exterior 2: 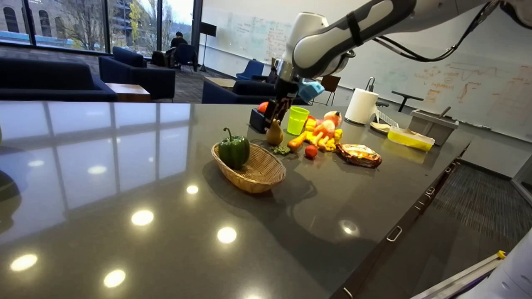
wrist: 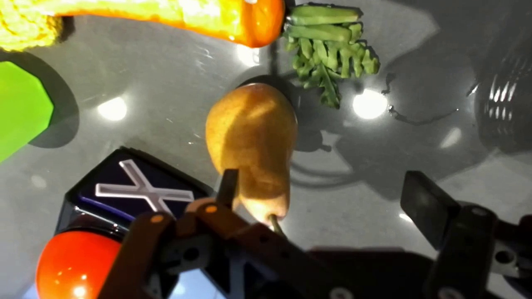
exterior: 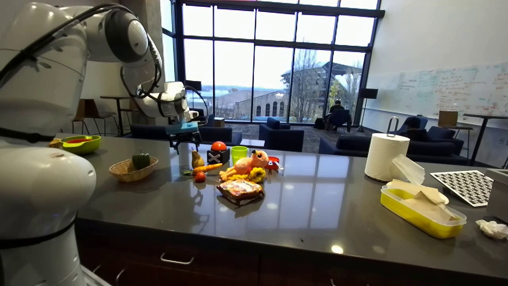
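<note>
The pincer [wrist: 326, 197] is hanging above the surface [exterior: 301, 222], its jaws standing wide apart. Just below, near one jaw, a pear [wrist: 251, 133] is standing roughly upright, its long axis running near vertical, its stem pointing upward. A black box [wrist: 129, 204] is sitting below the same jaw.

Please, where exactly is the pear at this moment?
In the wrist view, the pear is near the middle, right of the black X-marked box and below left of the green leaves.
</note>
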Robot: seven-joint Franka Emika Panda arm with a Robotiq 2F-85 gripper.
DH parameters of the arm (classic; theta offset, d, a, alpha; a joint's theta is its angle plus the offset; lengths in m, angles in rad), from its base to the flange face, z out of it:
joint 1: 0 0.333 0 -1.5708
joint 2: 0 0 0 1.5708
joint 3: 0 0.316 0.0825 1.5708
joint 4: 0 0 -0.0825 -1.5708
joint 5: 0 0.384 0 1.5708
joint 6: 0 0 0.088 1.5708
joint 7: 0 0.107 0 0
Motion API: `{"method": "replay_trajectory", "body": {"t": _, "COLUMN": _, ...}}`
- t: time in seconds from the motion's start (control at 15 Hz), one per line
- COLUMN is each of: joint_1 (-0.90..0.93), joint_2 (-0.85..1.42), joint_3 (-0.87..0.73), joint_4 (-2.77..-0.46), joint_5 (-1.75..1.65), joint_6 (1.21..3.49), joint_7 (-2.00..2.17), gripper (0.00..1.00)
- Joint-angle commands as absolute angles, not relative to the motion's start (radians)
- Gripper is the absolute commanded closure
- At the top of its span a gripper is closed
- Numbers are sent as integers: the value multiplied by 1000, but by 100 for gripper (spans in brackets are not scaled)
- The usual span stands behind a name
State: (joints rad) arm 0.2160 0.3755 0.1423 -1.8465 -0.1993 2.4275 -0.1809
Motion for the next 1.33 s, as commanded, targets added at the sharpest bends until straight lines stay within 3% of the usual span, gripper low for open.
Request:
{"method": "replay_trajectory", "body": {"t": 0.0, "joint_1": 215, "joint_2": 403, "joint_3": 129, "joint_4": -1806, "joint_5": -232, "joint_6": 2403, "joint_7": -172, "gripper": 0}}
{"method": "replay_trajectory", "body": {"t": 0.6, "joint_1": 210, "joint_2": 456, "joint_3": 109, "joint_4": -1749, "joint_5": -229, "joint_6": 2399, "joint_7": -176, "gripper": 0}}
{"method": "replay_trajectory", "body": {"t": 0.67, "joint_1": 208, "joint_2": 461, "joint_3": 108, "joint_4": -1743, "joint_5": -227, "joint_6": 2402, "joint_7": -177, "gripper": 25}}
{"method": "replay_trajectory", "body": {"t": 0.87, "joint_1": 206, "joint_2": 470, "joint_3": 109, "joint_4": -1730, "joint_5": -225, "joint_6": 2402, "joint_7": -179, "gripper": 39}}
{"method": "replay_trajectory", "body": {"t": 1.13, "joint_1": 207, "joint_2": 462, "joint_3": 110, "joint_4": -1733, "joint_5": -222, "joint_6": 2401, "joint_7": -174, "gripper": 72}}
{"method": "replay_trajectory", "body": {"t": 1.27, "joint_1": 207, "joint_2": 450, "joint_3": 110, "joint_4": -1745, "joint_5": -222, "joint_6": 2405, "joint_7": -170, "gripper": 78}}
